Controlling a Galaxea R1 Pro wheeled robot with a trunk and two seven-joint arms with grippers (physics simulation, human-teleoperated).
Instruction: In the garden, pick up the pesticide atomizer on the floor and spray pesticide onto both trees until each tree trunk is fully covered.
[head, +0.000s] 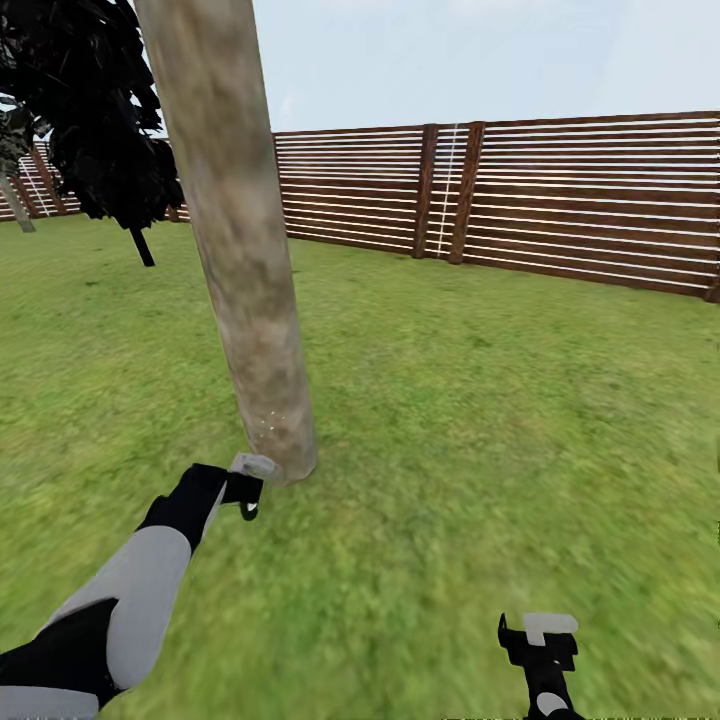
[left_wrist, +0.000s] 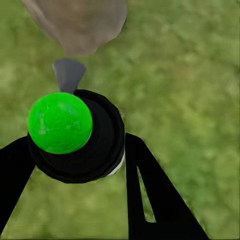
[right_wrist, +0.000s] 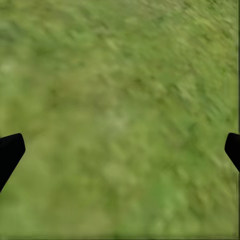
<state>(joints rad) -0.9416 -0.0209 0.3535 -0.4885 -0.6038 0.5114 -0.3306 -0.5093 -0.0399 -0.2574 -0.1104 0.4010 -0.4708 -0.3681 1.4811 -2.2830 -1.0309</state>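
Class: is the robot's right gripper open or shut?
Open. The black right gripper shows its fingertips far apart at opposite edges, nothing but green grass between.

Light: flat, even daylight is filling the garden, casting no distinct shadows.
Sharpness: grass (right_wrist: 120, 100) is smearing blurry in both wrist views.

tree trunk (head: 240, 240) on grass (head: 480, 420) — fence (head: 560, 195) behind

Brown slatted fence (head: 560, 200) across the far lawn; all-black thin-stemmed tree (head: 95, 120) near the fence's left end, pale sky (head: 480, 60) above.
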